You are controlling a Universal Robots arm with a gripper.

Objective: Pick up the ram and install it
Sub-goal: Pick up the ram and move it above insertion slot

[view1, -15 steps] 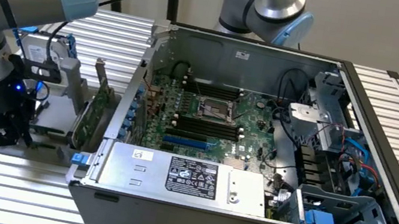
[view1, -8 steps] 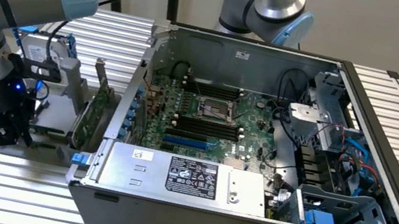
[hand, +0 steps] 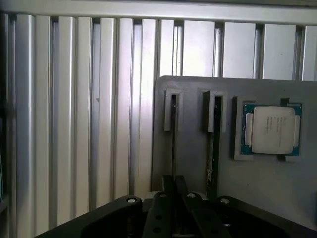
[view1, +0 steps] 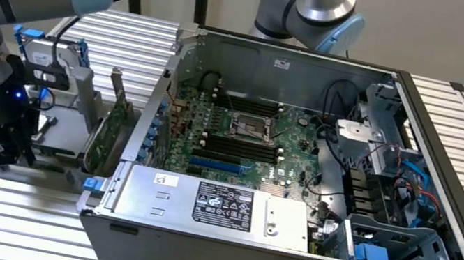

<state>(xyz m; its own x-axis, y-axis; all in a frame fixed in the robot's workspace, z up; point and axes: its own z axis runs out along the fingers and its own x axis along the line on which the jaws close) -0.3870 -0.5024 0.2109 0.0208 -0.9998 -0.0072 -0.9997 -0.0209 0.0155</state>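
Gripping the ram (hand: 173, 141) with the closed end effector (hand: 174, 180).
Standing on edge in a grey holder (hand: 193, 163) slot on the table (hand: 74, 124).

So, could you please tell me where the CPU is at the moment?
In the wrist view, the CPU lies flat in a recess of the grey holder plate, beside the ram standing on edge in its slot.

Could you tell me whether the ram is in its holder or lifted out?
In its holder: the ram stands on edge in a slot of the grey holder.
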